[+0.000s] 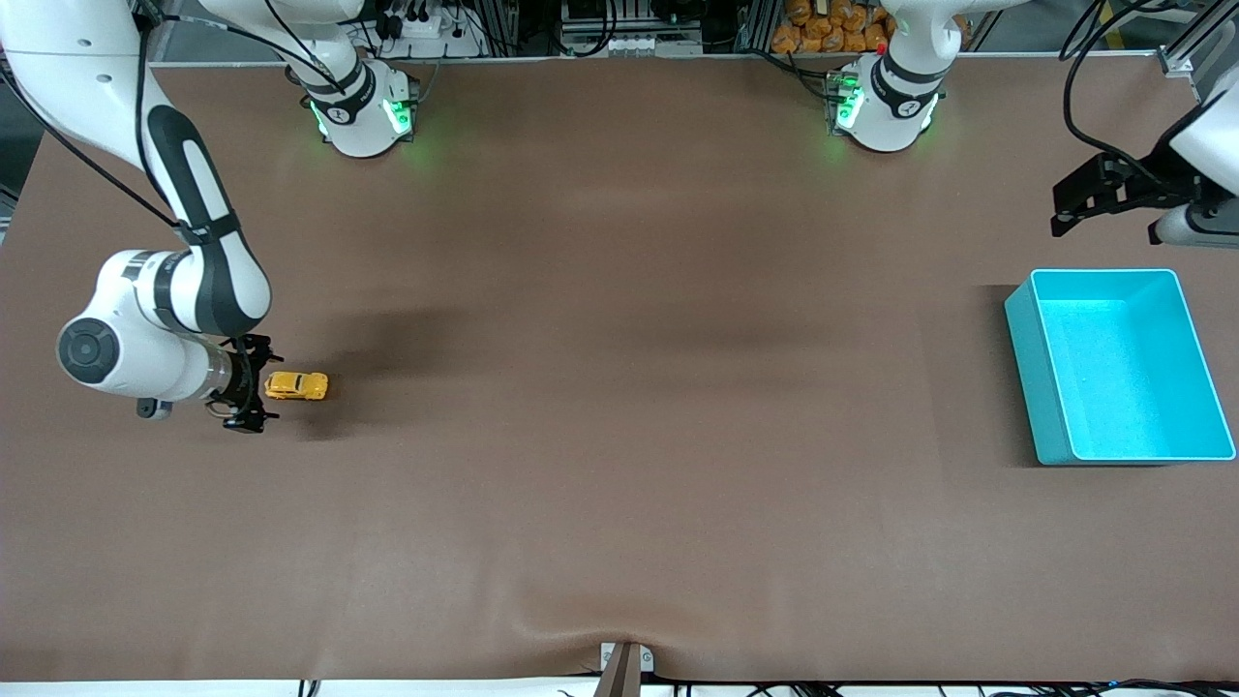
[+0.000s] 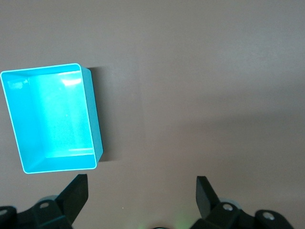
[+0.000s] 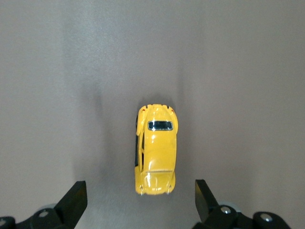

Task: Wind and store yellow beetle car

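Observation:
The yellow beetle car stands on its wheels on the brown table near the right arm's end; the right wrist view shows its roof and dark window. My right gripper is low beside the car, open, one end of the car just short of the gap between its fingers, not touching. The teal bin stands empty at the left arm's end. Up beside that bin my left gripper hangs open and holds nothing; its wrist view shows the bin and its two fingertips.
The brown mat covers the whole table with a small ripple at its front edge. The two arm bases stand along the edge farthest from the front camera.

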{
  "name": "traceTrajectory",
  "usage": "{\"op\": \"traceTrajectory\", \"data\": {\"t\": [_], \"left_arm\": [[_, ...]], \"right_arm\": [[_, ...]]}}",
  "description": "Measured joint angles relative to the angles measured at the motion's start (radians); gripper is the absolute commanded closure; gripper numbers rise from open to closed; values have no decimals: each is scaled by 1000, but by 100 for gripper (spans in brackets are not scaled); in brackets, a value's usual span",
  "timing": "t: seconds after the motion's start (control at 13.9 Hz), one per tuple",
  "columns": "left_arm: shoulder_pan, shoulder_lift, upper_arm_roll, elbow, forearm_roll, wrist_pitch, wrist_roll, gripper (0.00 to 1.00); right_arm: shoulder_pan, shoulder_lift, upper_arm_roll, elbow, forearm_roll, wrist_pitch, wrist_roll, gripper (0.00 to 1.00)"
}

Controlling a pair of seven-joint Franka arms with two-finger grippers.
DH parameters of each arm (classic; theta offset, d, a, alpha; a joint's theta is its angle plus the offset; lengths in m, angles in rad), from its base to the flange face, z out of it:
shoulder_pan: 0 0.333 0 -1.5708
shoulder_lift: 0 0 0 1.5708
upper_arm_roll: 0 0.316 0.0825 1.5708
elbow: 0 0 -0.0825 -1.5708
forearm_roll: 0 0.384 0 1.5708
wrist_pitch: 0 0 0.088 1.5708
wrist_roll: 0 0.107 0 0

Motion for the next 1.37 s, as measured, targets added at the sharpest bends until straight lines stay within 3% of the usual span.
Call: {"op": "traceTrajectory", "data": {"t": [0.36, 0.86, 1.37], "left_arm": [[5, 0, -6, 0, -3, 0, -1, 0], [9, 0, -2, 0, -3, 0, -1, 0], [9, 0, -3, 0, -3, 0, -1, 0]], "right_arm": [[-7, 44, -11, -1, -18, 47, 0, 8], [-23, 45, -12, -32, -19, 100, 1, 10], [-22, 30, -5, -72, -19, 158, 37, 21]]}}
